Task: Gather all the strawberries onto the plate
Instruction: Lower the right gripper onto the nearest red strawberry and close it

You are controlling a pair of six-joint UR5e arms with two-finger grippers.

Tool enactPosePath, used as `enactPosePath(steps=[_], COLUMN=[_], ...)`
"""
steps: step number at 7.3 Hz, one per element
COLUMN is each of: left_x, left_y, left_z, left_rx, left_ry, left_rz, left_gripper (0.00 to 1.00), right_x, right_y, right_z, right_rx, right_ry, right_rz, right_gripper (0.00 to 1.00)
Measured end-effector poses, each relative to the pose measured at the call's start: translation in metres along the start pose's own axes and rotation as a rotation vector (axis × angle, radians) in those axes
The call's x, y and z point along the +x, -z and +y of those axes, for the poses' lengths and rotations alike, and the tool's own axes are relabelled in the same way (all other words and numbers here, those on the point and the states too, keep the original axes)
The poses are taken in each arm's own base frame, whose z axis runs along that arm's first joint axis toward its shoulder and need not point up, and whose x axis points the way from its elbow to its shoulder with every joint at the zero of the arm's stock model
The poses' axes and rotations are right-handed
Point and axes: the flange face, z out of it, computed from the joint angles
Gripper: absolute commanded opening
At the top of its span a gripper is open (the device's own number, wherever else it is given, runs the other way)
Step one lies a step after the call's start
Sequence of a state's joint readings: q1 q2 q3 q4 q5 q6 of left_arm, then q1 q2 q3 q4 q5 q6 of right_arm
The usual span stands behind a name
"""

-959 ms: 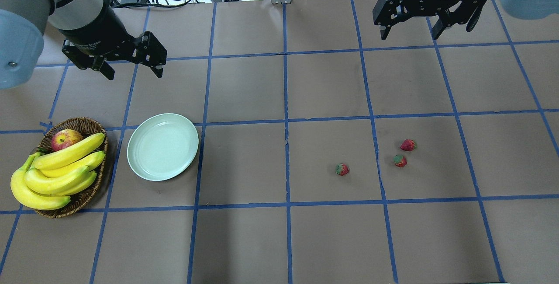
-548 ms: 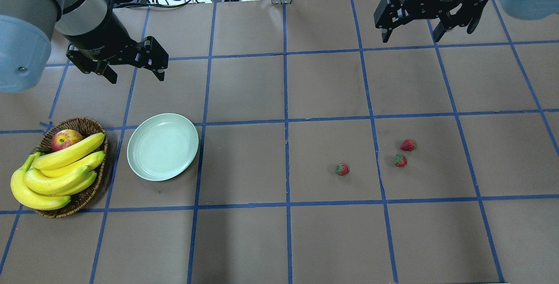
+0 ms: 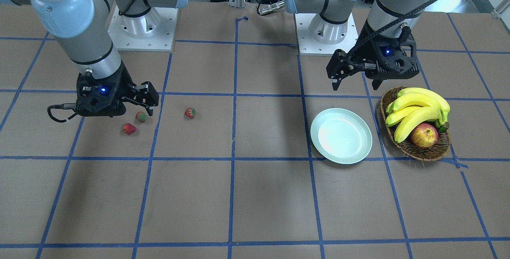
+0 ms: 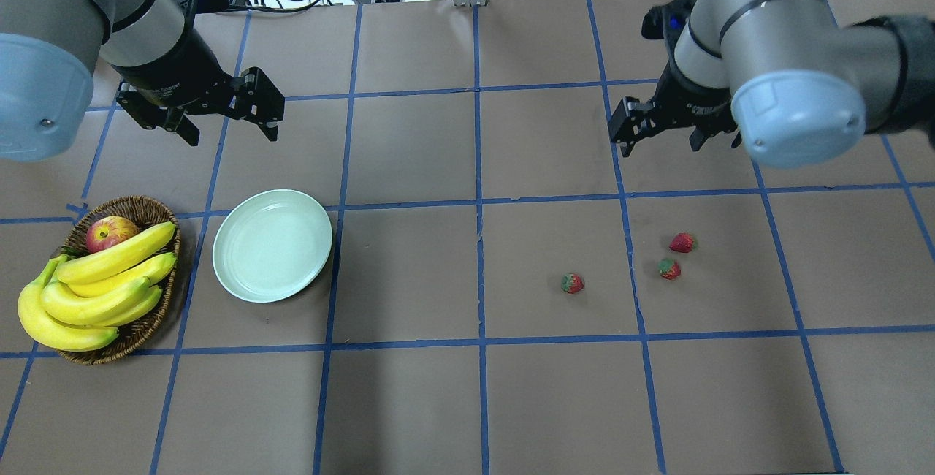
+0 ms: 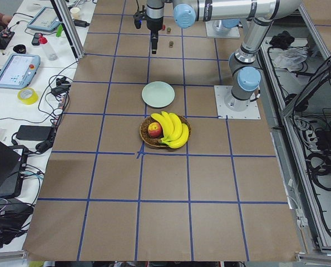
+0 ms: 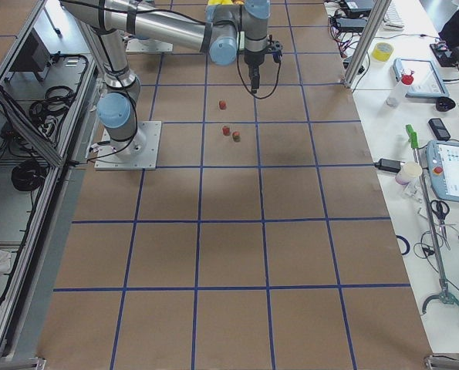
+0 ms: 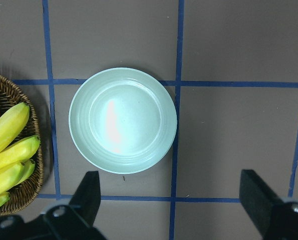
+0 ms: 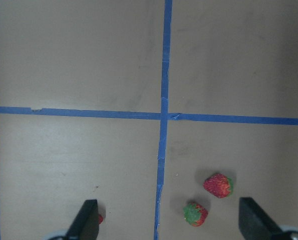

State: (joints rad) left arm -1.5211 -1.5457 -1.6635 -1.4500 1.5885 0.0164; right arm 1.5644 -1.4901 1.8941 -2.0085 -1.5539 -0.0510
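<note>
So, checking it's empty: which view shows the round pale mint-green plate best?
Left wrist-mounted view: the round pale mint-green plate sits mid-frame, seen straight down, whole and empty. Overhead and front-facing views show it whole but smaller; exterior left shows it tiny; the right wrist and exterior right views miss it.

Three small red strawberries (image 4: 669,268) with green caps lie on the worktop (image 4: 409,270) just ahead of the right fingers (image 4: 627,123): two just beside each other, the third apart. A round glossy mint-green plate (image 4: 272,245) lies flat ahead of the left fingers (image 4: 263,106).

Robotics lab; taped-grid table (image 4: 409,402); teach pendant (image 5: 12,71)
</note>
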Motion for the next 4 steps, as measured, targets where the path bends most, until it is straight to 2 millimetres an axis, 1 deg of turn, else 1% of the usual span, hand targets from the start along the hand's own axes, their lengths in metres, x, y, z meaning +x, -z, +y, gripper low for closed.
enactPosePath(steps=[1,2,3,4], left_x=[0.001,0.001,0.002,0.002], left_y=[0.001,0.001,0.001,0.001], left_z=[0.0,0.001,0.001,0.002], left_rx=[0.0,0.001,0.001,0.0], left_ry=[-0.001,-0.003,-0.004,-0.005], left_rz=[0.0,0.0,-0.001,-0.002], left_gripper=[1.0,1.0,1.0,1.0], right_x=[-0.015,-0.035,-0.052,-0.069], right_y=[-0.046,-0.082,-0.107,-0.124], right_z=[0.028,0.055,0.074,0.086], right_rx=[-0.002,-0.002,-0.016,-0.034], right_ry=[-0.019,-0.053,-0.09,-0.106], right_rz=[-0.018,-0.041,-0.051,-0.053], right_gripper=[1.0,1.0,1.0,1.0])
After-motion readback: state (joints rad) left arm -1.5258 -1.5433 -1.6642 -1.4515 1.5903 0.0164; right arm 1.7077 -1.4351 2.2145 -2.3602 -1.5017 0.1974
